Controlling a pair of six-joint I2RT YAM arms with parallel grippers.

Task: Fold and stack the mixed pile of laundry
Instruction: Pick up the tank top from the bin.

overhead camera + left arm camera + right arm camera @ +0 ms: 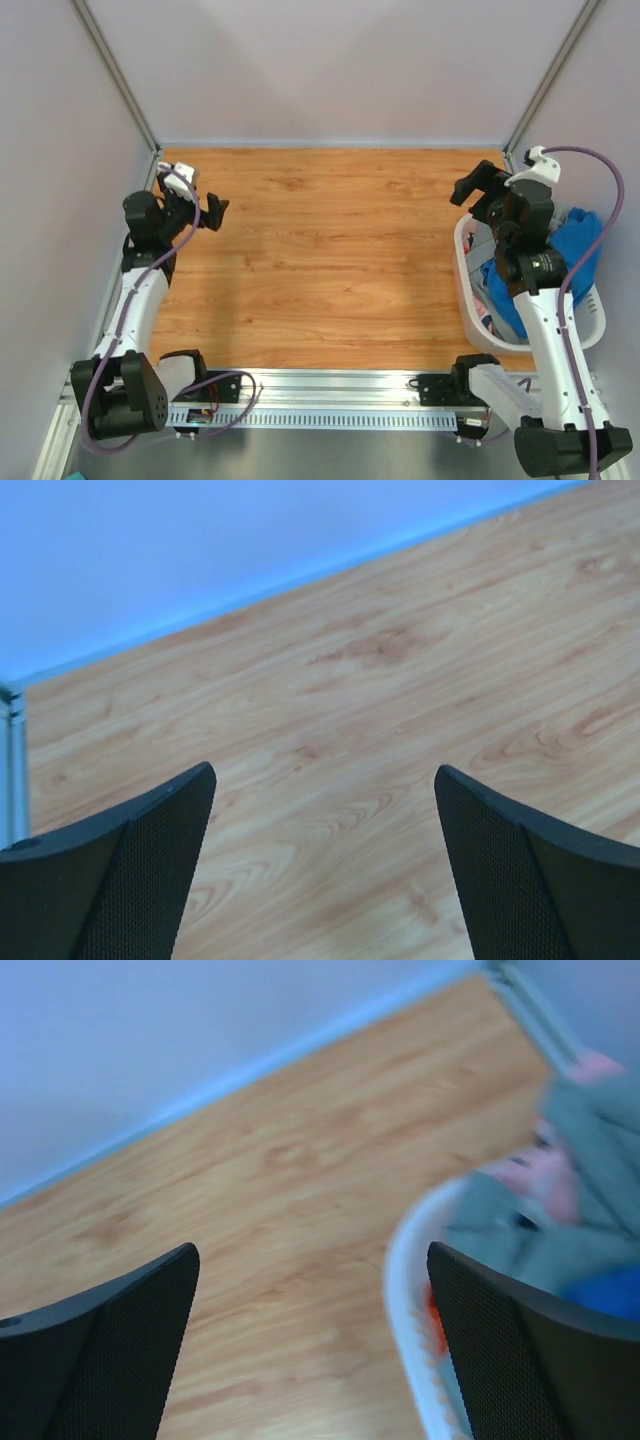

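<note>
The mixed laundry pile [578, 250] lies in a white basket [463, 272] at the table's right edge. A bright blue garment [505, 300] is on top, with grey cloth [482, 240] beside it. The right arm hides much of the pile. The right wrist view is blurred; it shows the grey garment [590, 1240], pink cloth [555, 1175], blue cloth [610, 1290] and a bit of orange [432, 1325] inside the basket rim [405, 1290]. My right gripper [476, 193] [311, 1250] hovers open over the basket's far left corner, holding nothing. My left gripper [205, 210] [324, 770] stands open above bare wood at the far left.
The wooden tabletop [330, 250] spreads between the two arms. Pale walls enclose it at the back and both sides, with metal posts [120, 85] in the corners. An aluminium rail [330, 385] carrying the arm bases runs along the near edge.
</note>
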